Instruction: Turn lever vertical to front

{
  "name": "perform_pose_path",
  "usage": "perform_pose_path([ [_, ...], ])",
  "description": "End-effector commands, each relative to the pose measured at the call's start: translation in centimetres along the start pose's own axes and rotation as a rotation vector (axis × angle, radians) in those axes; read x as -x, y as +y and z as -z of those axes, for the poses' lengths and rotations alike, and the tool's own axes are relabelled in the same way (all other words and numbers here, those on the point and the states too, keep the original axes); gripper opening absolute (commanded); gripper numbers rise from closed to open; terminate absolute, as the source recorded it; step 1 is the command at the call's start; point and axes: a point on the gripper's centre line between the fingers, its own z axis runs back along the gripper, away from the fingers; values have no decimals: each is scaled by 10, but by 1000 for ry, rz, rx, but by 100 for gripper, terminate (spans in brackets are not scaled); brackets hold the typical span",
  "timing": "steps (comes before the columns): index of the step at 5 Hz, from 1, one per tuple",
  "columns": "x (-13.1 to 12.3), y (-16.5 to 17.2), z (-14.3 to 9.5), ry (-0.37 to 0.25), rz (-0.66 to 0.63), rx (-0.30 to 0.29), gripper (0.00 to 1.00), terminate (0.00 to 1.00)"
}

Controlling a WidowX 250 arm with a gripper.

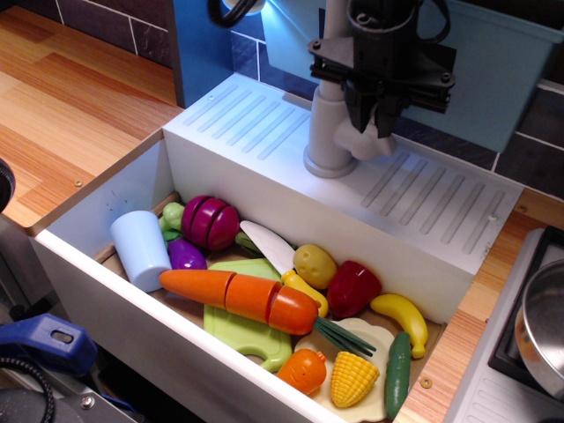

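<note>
Black gripper point(374, 115) positioned directly over the side knob of the toy faucet point(333, 106), its 2 fingers pointing down on either side of the lever point(381, 141). The fingers sit close together around the handle's upper part; whether they press on it or merely flank it cannot be told, as the black housing hides the contact.

The lever is a short, rounded, light grey stub on the bulbous knob at the right of the faucet's upright pipe, just above the round base. Only its lower end and the knob show beneath the gripper; its exact tilt cannot be read.

The faucet stands on the white ribbed ledge point(441, 198) behind the sink basin point(106, 291).

Contents of the basin, counted:
- 1 pale blue cup point(141, 249), lying against the left wall
- 1 purple cabbage-like piece point(211, 222) beside it
- 1 small eggplant point(184, 254), touching the cup
- 1 large carrot point(240, 297) in 3 joined segments, resting on 1 green cutting board point(242, 335)
- 1 white toy knife point(269, 246)
- 1 potato point(315, 265)
- 1 red pepper point(354, 288)
- 1 banana point(402, 319) by the right wall
- 1 green cucumber point(397, 374), just beside 1 corn cob point(354, 379)
- 1 small orange piece point(302, 370) at the front

At the right edge, 1 metal pot point(542, 326) sits on a stove top. The wooden counter point(70, 106) lies to the left.
</note>
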Motion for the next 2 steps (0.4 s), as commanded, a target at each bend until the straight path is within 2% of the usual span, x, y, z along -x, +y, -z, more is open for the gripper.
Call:
perform_pose_path([
  [1, 20, -13, 1, 1, -37, 48, 0, 0],
  [2, 32, -12, 7, 16, -69, 61, 0, 0],
])
